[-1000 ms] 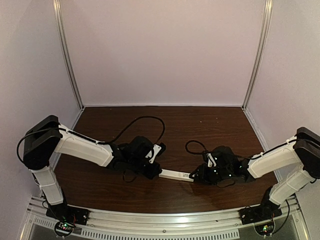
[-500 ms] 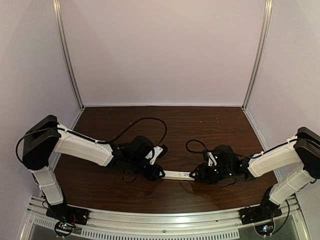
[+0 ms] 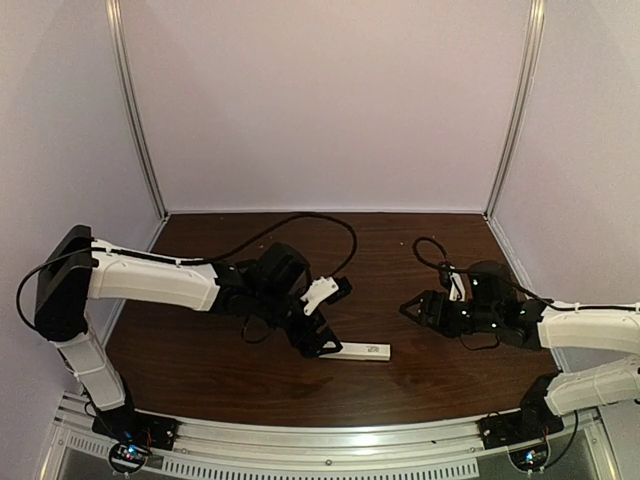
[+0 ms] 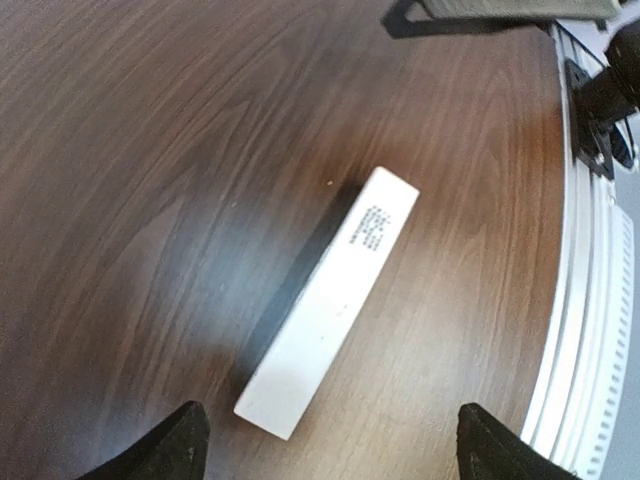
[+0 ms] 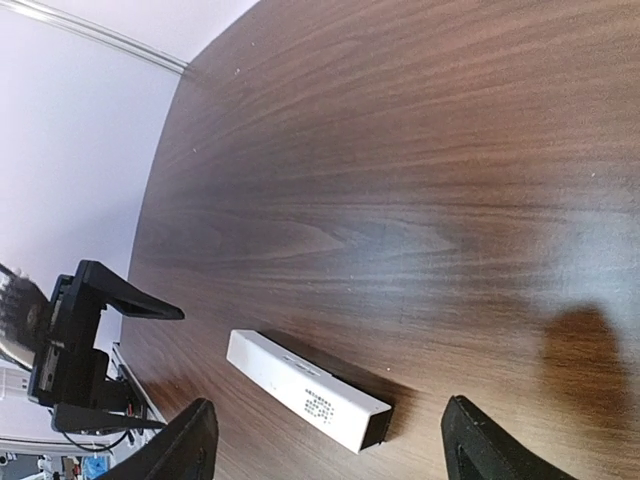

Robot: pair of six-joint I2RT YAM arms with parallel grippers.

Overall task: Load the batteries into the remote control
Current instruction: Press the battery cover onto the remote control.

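The left gripper [image 3: 320,318] and right gripper [image 3: 412,310] have been opened and hold nothing. The remote control [image 3: 362,351], clamped at both ends a second ago, is left flat on the table [image 3: 400,250]; no batteries are seen, so loading is judged finished.

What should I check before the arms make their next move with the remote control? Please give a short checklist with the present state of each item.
1. The remote control lies flat on the table, held by no gripper: ok.
2. The left gripper is open, with the remote's near end just ahead of its fingertips, no contact seen: ok.
3. The right gripper is open and apart from the remote: ok.
4. The batteries are in view: not ok, none shows in any view.
5. The batteries are already inside the remote: cannot tell.
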